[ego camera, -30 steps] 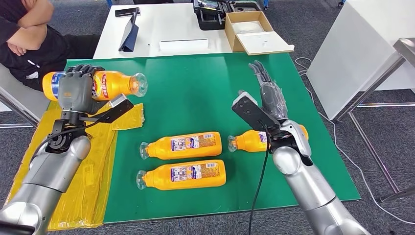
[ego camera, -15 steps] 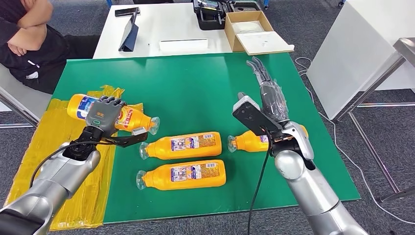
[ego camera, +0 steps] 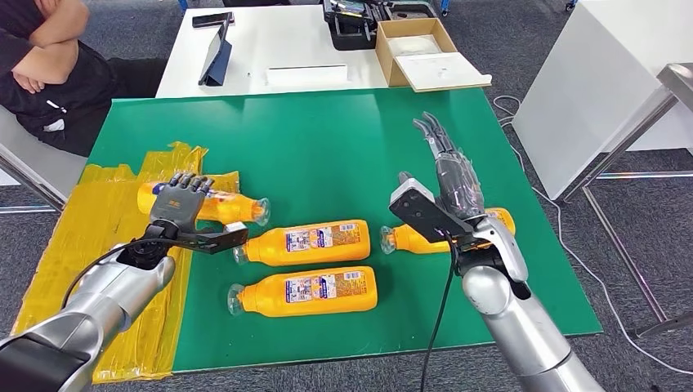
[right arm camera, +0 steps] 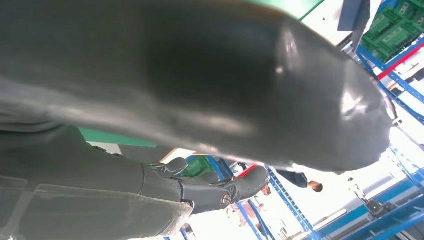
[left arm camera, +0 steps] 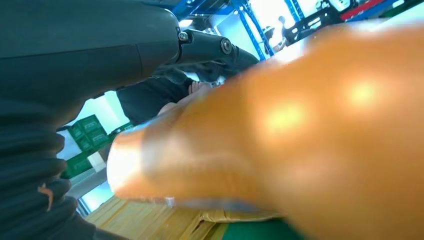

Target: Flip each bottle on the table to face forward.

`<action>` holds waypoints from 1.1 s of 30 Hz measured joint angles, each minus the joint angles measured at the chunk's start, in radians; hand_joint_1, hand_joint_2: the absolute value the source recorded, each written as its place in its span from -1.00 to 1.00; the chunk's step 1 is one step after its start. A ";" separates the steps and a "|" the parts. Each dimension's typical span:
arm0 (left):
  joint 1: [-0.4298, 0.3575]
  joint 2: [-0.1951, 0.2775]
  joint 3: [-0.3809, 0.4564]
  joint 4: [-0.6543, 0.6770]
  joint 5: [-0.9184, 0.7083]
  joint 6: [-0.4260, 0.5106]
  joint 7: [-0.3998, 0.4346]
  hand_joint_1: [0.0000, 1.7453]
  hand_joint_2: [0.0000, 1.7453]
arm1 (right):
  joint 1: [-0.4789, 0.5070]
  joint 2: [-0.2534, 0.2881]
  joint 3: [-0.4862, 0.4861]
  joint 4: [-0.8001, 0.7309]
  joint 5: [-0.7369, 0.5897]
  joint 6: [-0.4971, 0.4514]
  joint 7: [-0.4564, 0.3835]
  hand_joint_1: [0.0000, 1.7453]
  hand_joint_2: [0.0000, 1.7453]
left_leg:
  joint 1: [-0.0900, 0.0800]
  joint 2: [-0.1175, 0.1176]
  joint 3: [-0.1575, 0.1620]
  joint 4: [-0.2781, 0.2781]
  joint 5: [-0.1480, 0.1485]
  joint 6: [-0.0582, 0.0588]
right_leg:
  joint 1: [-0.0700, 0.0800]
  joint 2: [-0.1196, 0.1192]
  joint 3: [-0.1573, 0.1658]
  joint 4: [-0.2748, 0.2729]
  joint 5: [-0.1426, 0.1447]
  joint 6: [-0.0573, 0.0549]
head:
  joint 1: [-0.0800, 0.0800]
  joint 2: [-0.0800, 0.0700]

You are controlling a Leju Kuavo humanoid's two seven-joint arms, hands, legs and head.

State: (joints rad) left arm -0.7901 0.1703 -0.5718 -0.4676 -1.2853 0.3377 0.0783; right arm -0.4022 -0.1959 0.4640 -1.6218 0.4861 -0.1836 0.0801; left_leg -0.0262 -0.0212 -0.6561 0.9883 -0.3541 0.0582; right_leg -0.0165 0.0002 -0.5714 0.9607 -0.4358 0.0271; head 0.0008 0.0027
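Orange bottles lie on their sides across the green surface (ego camera: 327, 139), four in all. The left hand (ego camera: 176, 208) has its fingers (ego camera: 190, 181) curled over the top of one bottle (ego camera: 229, 208), which lies partly on the crumpled yellow sheet (ego camera: 90, 237) at the surface's left end, its clear cap end pointing toward the middle. In the left wrist view that bottle (left arm camera: 300, 135) is a blurred orange mass right against the camera. It looks set down or very nearly so, and the grip has begun to loosen.

Two more bottles lie just beside each other in the middle: the upper middle bottle (ego camera: 302, 241) and the lower middle bottle (ego camera: 306, 291), both with printed labels facing up and caps to the left. Those two look finished to me. The fourth bottle (ego camera: 417, 235) lies to the right, half hidden behind the right hand (ego camera: 453, 184). That hand holds nothing; its fingers (ego camera: 433, 135) are stretched out straight and close together above the surface.

My guess is the job is well past halfway. What remains is letting go of the left bottle, checking its label faces up, and dealing with the right-hand one, whose label I cannot see properly. A seated person (ego camera: 45, 73) waits at the far left corner.
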 joint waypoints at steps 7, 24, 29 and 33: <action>-0.009 -0.008 0.029 0.018 0.038 0.003 0.018 -1.00 -1.00 | 0.029 -0.003 -0.015 -0.018 0.048 0.035 0.007 -1.00 -1.00 | 0.000 0.000 0.000 0.000 0.000 0.000 | 0.000 0.000 0.000 0.000 0.000 0.000 | 0.000 0.000; 0.065 -0.009 0.327 -0.269 0.557 0.050 -0.146 -1.00 -1.00 | 0.183 -0.074 -0.124 -0.099 0.226 0.236 0.008 -1.00 1.00 | -0.001 0.000 -0.001 0.000 0.000 0.000 | 0.000 0.000 0.000 0.000 0.000 0.000 | 0.000 0.000; 0.112 -0.001 0.437 -0.508 0.800 0.019 -0.224 -1.00 -1.00 | 0.216 -0.163 -0.154 -0.085 0.282 0.283 -0.027 -1.00 1.00 | -0.001 0.000 -0.003 0.000 0.000 0.000 | 0.001 0.000 0.000 0.000 0.000 0.000 | 0.000 0.000; 0.125 0.019 0.470 -0.652 0.905 0.008 -0.257 -1.00 -1.00 | 0.212 -0.253 -0.157 -0.043 0.292 0.304 -0.053 -1.00 1.00 | -0.002 -0.002 -0.002 0.000 0.000 0.001 | 0.000 -0.002 0.000 0.000 0.000 0.001 | 0.000 0.000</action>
State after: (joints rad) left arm -0.6649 0.1895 -0.1020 -1.1193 -0.3806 0.3455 -0.1791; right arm -0.1900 -0.4486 0.3070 -1.6646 0.7784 0.1199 0.0274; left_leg -0.0278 -0.0228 -0.6586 0.9883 -0.3540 0.0592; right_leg -0.0161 -0.0014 -0.5716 0.9603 -0.4356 0.0277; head 0.0008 0.0027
